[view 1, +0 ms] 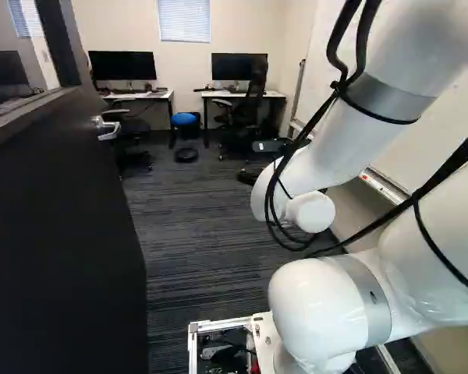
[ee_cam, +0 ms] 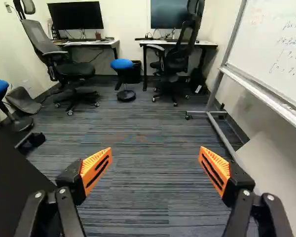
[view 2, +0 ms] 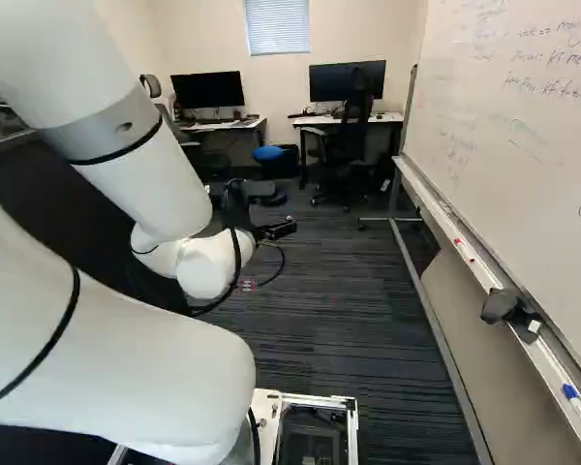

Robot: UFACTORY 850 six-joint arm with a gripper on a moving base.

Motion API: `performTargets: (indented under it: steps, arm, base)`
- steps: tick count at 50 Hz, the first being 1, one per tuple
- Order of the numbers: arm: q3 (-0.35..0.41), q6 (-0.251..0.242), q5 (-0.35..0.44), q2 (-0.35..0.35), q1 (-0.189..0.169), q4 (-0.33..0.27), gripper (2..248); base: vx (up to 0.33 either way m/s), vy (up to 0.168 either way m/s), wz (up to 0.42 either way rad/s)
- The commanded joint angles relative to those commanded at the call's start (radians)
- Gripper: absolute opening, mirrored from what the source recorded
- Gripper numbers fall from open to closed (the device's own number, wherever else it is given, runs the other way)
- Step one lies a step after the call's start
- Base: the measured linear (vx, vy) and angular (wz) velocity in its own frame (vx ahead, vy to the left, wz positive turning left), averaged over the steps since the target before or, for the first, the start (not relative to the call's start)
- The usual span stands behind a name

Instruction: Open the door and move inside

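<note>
the carpet [view 1: 199,257] runs ahead between the door [view 1: 54,226] on the robot's left and the whiteboard [view 2: 504,126] on its right. the door is swung inward, upright, its broad face leading forward from beside the base [view 1: 218,323], so the opening part looks done and going in is what remains. the arm [view 1: 335,140] reaches ahead between door and whiteboard. at its end the gripper [ee_cam: 155,153] is spread wide, nothing between its fingers, aimed along the carpet. what matters now is that the door lies just to the gripper's left, not across its path; i cannot tell if they touch. the handle [view 1: 108,134], near the door's far edge, is out of the wrist view. the move calls for driving straight in; veering left could scrape the door.
</note>
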Motion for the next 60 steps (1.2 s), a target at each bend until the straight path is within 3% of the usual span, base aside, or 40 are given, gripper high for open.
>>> performTargets:
  steps: [60]
  arm:
    - [0.000, 0.000, 0.000, 0.000, 0.000, 0.000, 247]
  base:
    - [0.154, 0.005, -0.006]
